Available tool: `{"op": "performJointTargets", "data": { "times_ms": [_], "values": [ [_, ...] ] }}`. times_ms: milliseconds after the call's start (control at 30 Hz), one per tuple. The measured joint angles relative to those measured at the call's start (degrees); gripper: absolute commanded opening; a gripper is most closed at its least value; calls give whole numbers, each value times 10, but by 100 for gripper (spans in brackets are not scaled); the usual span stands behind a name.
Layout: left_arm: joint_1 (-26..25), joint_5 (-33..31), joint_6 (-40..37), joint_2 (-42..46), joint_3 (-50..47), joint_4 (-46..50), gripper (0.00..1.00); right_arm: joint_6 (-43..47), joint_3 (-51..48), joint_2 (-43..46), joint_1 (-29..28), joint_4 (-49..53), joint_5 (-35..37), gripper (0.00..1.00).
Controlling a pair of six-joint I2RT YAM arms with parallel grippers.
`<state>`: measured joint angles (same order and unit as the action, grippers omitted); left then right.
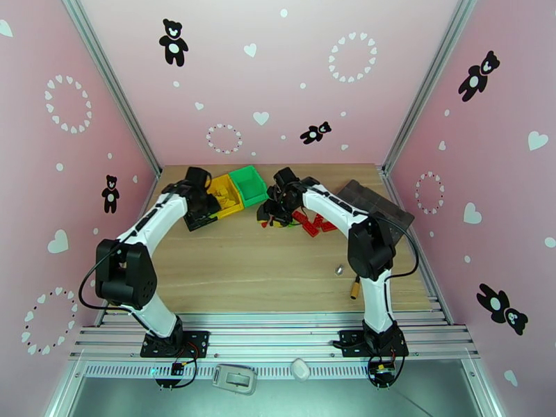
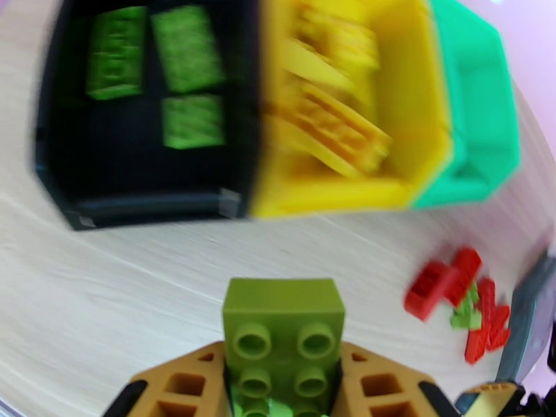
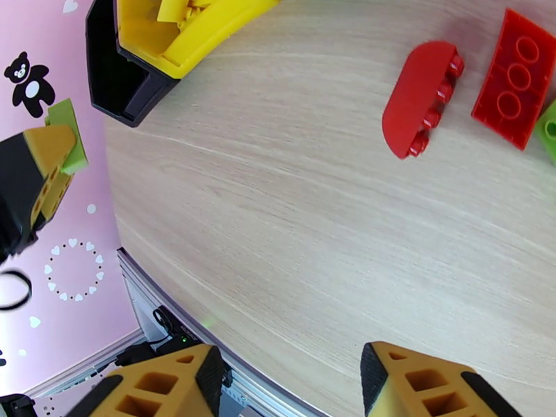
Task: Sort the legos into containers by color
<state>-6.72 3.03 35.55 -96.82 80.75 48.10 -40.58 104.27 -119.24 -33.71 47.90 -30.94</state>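
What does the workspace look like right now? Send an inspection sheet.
Surface: wooden table, nothing spilled.
Job's things: green bricks in black bin; yellow bricks in yellow bin; green bin looks empty; red bricks loose on table.
Clutter: grey tray, pen-like tool.
End effectors: left end effector shut on an olive brick; right end effector open, empty.
Cables: black cable looped at each arm.
Surroundings: pink walls with bear prints.

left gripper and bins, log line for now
left gripper: shut on green lego; right gripper: open, empty; black bin: green legos; yellow bin: yellow legos
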Motion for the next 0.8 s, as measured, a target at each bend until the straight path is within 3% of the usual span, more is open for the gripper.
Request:
{"op": "performJointTargets", "data": {
  "times_ms": [367, 433, 500, 567, 800],
  "values": [
    [71, -9, -19, -124, 131, 38, 29, 34, 12, -5, 22, 49, 20, 57],
    [78, -14, -23, -150, 159, 47, 41, 38, 12, -5, 32, 54, 26, 57],
    [82, -20, -27, -170, 184, 57, 60, 42, 12, -5, 43, 60, 33, 57],
    [84, -23, -31, -182, 200, 65, 68, 45, 12, -5, 52, 67, 42, 57],
    [76, -23, -37, -179, 205, 72, 72, 57, 12, -5, 71, 88, 80, 59]
  ]
}}
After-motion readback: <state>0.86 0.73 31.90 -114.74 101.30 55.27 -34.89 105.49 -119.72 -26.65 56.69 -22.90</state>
